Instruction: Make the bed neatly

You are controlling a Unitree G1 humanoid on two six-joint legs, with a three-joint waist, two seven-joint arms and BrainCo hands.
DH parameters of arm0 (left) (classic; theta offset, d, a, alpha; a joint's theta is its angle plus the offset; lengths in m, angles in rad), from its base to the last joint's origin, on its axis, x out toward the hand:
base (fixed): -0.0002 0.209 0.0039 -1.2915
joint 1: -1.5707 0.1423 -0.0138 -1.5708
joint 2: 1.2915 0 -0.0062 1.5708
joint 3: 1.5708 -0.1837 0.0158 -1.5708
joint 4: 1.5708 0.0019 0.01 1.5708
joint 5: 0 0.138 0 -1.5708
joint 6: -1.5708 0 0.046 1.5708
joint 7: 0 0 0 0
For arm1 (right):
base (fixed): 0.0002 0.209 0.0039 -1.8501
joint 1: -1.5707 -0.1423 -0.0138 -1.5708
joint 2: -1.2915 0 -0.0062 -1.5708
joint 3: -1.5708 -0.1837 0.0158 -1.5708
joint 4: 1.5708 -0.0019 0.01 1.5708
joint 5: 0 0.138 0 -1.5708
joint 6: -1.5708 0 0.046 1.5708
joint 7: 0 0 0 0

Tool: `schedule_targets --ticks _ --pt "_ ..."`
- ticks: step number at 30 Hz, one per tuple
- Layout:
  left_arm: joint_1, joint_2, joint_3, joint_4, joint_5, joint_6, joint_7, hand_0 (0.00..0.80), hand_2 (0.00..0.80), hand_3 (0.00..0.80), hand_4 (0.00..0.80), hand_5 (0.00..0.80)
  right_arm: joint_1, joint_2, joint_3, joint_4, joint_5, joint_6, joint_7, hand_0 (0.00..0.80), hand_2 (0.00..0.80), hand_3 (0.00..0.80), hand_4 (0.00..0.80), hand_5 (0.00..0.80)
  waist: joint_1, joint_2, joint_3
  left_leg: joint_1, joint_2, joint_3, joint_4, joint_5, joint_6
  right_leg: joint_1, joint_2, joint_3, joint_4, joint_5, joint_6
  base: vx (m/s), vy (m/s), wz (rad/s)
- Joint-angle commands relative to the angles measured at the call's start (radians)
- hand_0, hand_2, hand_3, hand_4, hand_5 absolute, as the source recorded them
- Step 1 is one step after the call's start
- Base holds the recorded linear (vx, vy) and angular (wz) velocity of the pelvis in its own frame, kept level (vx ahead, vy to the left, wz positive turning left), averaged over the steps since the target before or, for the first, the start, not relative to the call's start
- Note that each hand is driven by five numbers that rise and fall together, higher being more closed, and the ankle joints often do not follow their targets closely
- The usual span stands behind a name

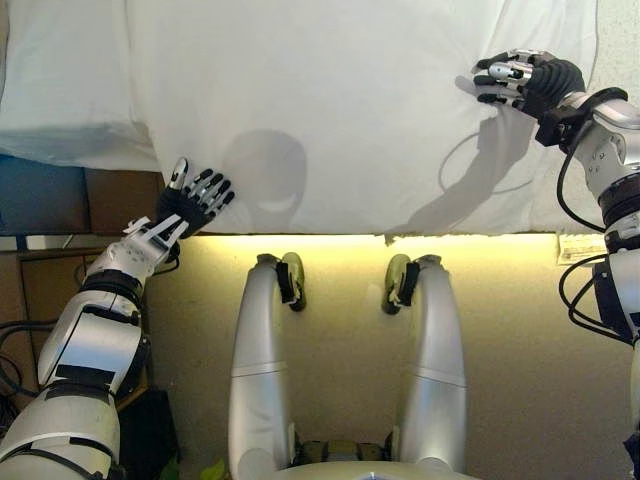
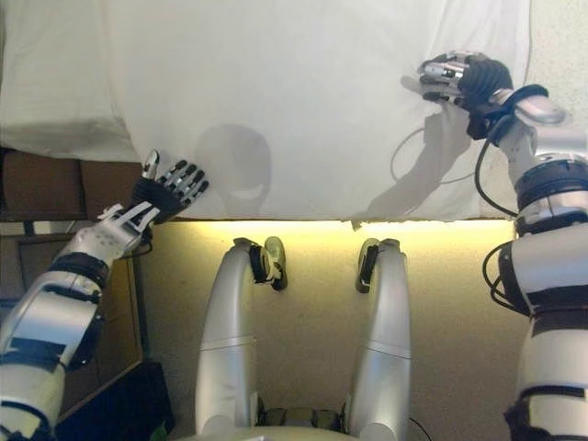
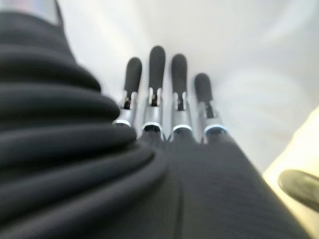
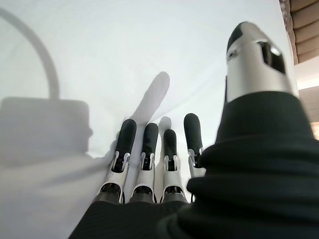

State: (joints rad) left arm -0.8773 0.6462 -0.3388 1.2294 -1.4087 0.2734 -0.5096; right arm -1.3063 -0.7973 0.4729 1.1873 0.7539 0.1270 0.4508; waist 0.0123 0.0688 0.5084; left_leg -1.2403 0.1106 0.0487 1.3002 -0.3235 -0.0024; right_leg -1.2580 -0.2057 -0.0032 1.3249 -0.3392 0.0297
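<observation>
Two hands are working over the white sheet (image 1: pixel 330 110), which is covering the bed and hanging just over its near side above the lit strip. The left hand (image 1: pixel 195 200) is reaching at the sheet's near left corner with its fingers straight and spread, holding nothing. The right hand (image 1: pixel 525 80) is hovering just above the sheet near the right edge; its wrist view is showing straight fingers (image 4: pixel 149 144) slanting down just above the cloth, the thumb standing apart, and no cloth pinched. Most of the spreading is looking done: the cloth is lying broad and fairly smooth, with only faint creases. A pillow (image 1: pixel 65 90) is lying at the far left, partly off the sheet's line. What is left, by my judgement, is smoothing the remaining creases and squaring the edges.
</observation>
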Motion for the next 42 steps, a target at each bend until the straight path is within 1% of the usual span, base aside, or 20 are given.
schedule_targets --ticks 1,2,4,10,17,21,25,28,31,33,35,40,42 --pt "0.047 -0.007 0.083 0.084 -0.005 -0.009 -0.007 0.0 0.0 0.0 0.0 0.0 0.236 0.026 0.07 0.176 -0.164 0.149 0.02 0.0 0.0 0.0 0.0 0.0 0.0 0.015 0.011 0.064 -0.035 -0.011 -0.101 -0.02 0.01 0.065 -0.003 -0.011 -0.086 0.01 -0.037 -0.044 -0.016 0.03" --pt "0.065 -0.01 0.094 0.089 0.0 -0.006 -0.008 0.0 0.0 0.0 0.0 0.0 0.255 0.024 0.063 0.183 -0.16 0.159 0.027 0.0 0.0 0.0 0.0 0.0 0.0 0.016 0.011 0.07 -0.034 -0.01 -0.107 -0.02 0.01 0.069 -0.003 -0.012 -0.09 0.009 -0.037 -0.044 -0.012 0.04" --pt "0.099 -0.013 0.108 0.095 0.004 -0.004 -0.009 0.0 0.0 0.0 0.0 0.0 0.295 0.022 0.044 0.192 -0.173 0.158 0.034 0.0 0.0 0.0 0.0 0.0 0.0 0.018 0.011 0.074 -0.036 -0.008 -0.113 -0.017 0.007 0.074 -0.002 -0.013 -0.095 0.01 -0.037 -0.041 -0.006 0.04" --pt "0.192 -0.023 0.161 0.1 -0.012 0.008 0.013 0.0 0.0 0.0 0.0 0.0 0.4 0.016 -0.022 0.206 -0.157 0.138 0.048 0.0 0.0 0.0 0.0 0.0 -0.001 0.02 0.011 0.082 -0.037 -0.009 -0.128 -0.017 0.005 0.08 0.006 -0.018 -0.107 0.008 -0.037 -0.054 -0.014 0.02" --pt "0.306 -0.055 0.211 0.094 -0.003 0.016 -0.007 0.0 0.0 0.0 0.0 0.0 0.491 0.018 -0.086 0.19 -0.158 0.126 0.046 0.0 0.0 0.0 0.0 0.0 0.004 0.021 0.011 0.119 -0.034 -0.003 -0.167 -0.012 0.001 0.118 0.013 -0.028 -0.14 0.013 -0.032 -0.044 -0.033 -0.05" --pt "0.347 -0.07 0.219 0.078 0.001 0.008 -0.009 0.0 0.0 0.0 0.0 0.0 0.538 0.024 -0.114 0.19 -0.152 0.112 0.039 0.0 0.0 0.0 0.0 0.0 0.005 0.02 0.006 0.162 -0.027 0.003 -0.198 -0.009 -0.005 0.162 0.013 -0.032 -0.173 0.016 -0.03 -0.022 -0.039 0.01" --pt "0.396 -0.083 0.228 0.061 -0.001 -0.008 -0.015 0.0 0.0 0.0 0.0 0.0 0.596 0.04 -0.15 0.183 -0.127 0.091 0.021 0.0 0.0 0.0 0.0 0.0 0.005 0.018 -0.018 0.23 -0.015 0.015 -0.248 -0.002 -0.017 0.233 0.011 -0.041 -0.228 0.025 -0.027 0.028 -0.043 0.01" --pt "0.44 -0.1 0.233 0.051 0.027 -0.01 -0.015 0.0 0.0 0.0 0.0 0.0 0.651 0.059 -0.181 0.17 -0.101 0.07 0.019 0.0 0.0 0.0 0.0 0.0 0.004 0.014 -0.042 0.302 -0.014 0.025 -0.301 0.004 -0.024 0.3 0.01 -0.049 -0.282 0.038 -0.022 0.068 -0.057 0.02" --pt "0.495 -0.121 0.248 0.05 0.072 -0.011 -0.021 0.0 0.0 0.0 0.0 0.0 0.724 0.089 -0.22 0.159 -0.1 0.048 0.019 0.0 0.0 0.0 0.0 0.0 0.008 0.005 -0.073 0.388 -0.023 0.035 -0.374 0.018 -0.028 0.382 0.007 -0.067 -0.346 0.052 -0.015 0.122 -0.076 0.05" --pt "0.556 -0.139 0.271 0.053 0.147 -0.008 -0.044 0.0 0.0 0.0 0.0 0.0 0.81 0.124 -0.255 0.153 -0.1 0.027 0.021 0.0 0.0 0.0 0.0 0.0 0.016 -0.007 -0.108 0.473 -0.033 0.043 -0.442 0.028 -0.031 0.466 -0.001 -0.091 -0.409 0.063 -0.011 0.19 -0.102 0.1" --pt "0.598 -0.153 0.284 0.057 0.186 -0.022 -0.051 0.0 0.0 0.0 0.0 0.0 0.868 0.15 -0.279 0.148 -0.095 0.018 0.025 0.0 0.0 0.0 0.0 0.0 0.022 -0.019 -0.129 0.531 -0.041 0.043 -0.49 0.039 -0.034 0.533 -0.008 -0.109 -0.459 0.074 -0.009 0.186 -0.108 0.16" --pt "0.71 -0.194 0.35 0.063 0.328 -0.067 -0.066 0.0 0.0 0.0 0.0 0.0 1.024 0.234 -0.359 0.148 -0.121 0.003 0.03 0.0 0.0 0.0 0.0 0.0 0.041 -0.054 -0.199 0.747 -0.052 0.04 -0.687 0.085 -0.037 0.771 -0.013 -0.153 -0.661 0.105 0.004 0.233 -0.082 0.13" --pt "0.744 -0.216 0.369 0.066 0.384 -0.086 -0.065 0.0 0.0 0.0 0.0 0.0 1.077 0.273 -0.389 0.162 -0.116 -0.022 0.044 0.0 0.0 0.0 0.0 0.0 0.046 -0.065 -0.234 0.835 -0.059 0.041 -0.764 0.107 -0.036 0.867 -0.014 -0.171 -0.744 0.119 0.014 0.224 -0.043 0.07"
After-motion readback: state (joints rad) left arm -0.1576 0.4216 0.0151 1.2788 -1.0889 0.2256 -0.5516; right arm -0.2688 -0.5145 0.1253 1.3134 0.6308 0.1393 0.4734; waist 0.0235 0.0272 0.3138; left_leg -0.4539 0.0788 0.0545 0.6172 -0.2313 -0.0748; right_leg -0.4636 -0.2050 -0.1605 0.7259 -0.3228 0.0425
